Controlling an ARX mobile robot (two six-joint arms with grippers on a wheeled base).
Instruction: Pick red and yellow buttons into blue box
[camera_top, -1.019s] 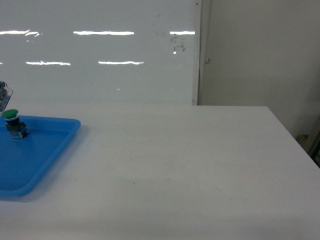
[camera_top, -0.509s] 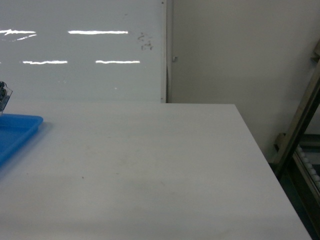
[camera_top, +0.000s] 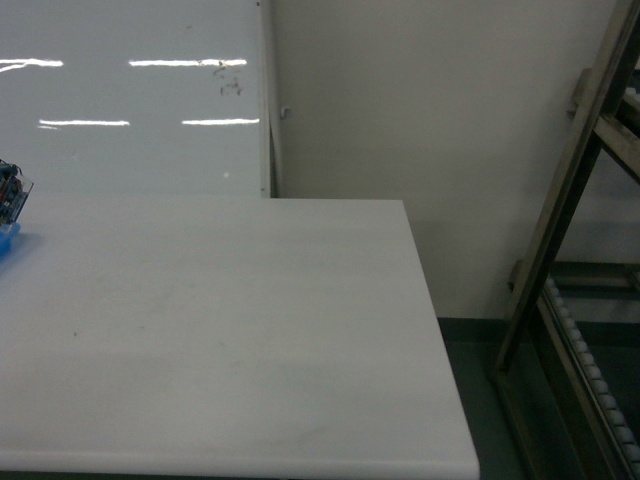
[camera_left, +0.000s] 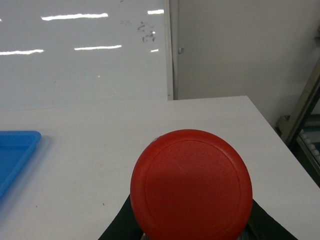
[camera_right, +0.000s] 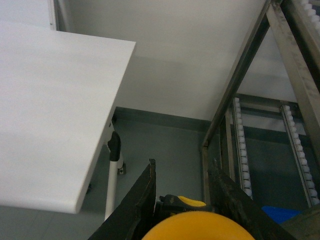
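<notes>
From my station the head camera showed a white bench (camera_top: 220, 330) with its right edge in view, a whiteboard (camera_top: 130, 100) on the wall behind it, and a metal rack (camera_top: 580, 250) standing on the floor to the right. At the far left edge of that view I could make out only a sliver of the blue tray (camera_top: 6, 243) and a small clear-and-blue part (camera_top: 12, 192) just above it, a bit of my left wrist's hardware. Nothing else of either arm appeared in the head view. On the left wrist camera the red button (camera_left: 191, 186) filled the near middle of the frame, its round cap facing the lens, and the left end effector (camera_left: 192, 227) sat clamped on it, with dark fingers (camera_left: 120, 227) showing at both sides below the cap. The corner of the blue tray lay on the bench at the left of that view, well apart from the red button. On the right wrist camera the yellow button (camera_right: 195, 226) sat at the near edge, and the right end effector (camera_right: 187, 210) gripped it between its dark fingers (camera_right: 142, 200), out past the bench's right edge, above the grey floor (camera_right: 160, 145) and near the roller rack.
</notes>
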